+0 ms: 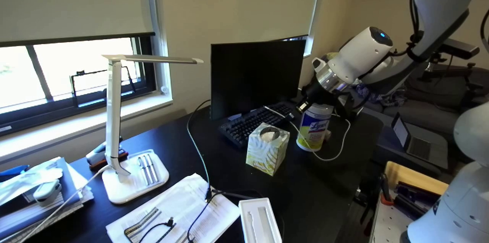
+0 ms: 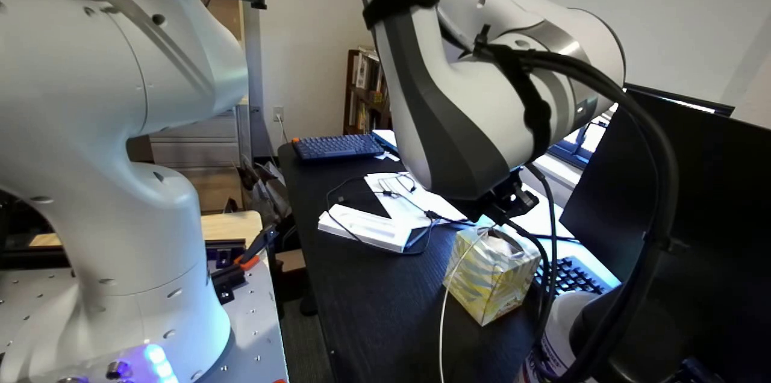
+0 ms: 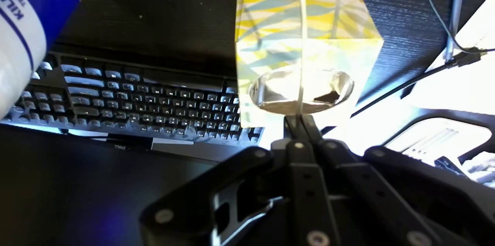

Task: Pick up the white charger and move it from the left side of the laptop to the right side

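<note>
My gripper (image 3: pixel 299 121) is shut, with the thin white cable (image 3: pixel 303 17) of the white charger pinched between its fingertips. In the wrist view the cable runs from the tips across the tissue box; in an exterior view it droops to the desk in a loop (image 1: pixel 328 159). A short end of it sticks out over the keyboard. A small pale lump (image 1: pixel 327 135) behind the wipes canister may be the charger's plug block, but I cannot tell. The monitor shows as a large dark screen (image 1: pixel 256 78) with a black keyboard (image 3: pixel 166 103), left of and below the gripper.
The patterned tissue box (image 1: pixel 267 151) stands under the gripper, close to the keyboard. A tall wipes canister (image 1: pixel 314 130) is beside it. Farther along the desk are a white lamp (image 1: pixel 114 113), papers (image 1: pixel 183 208) and a shallow white box (image 1: pixel 259 220). Black cables cross the desk.
</note>
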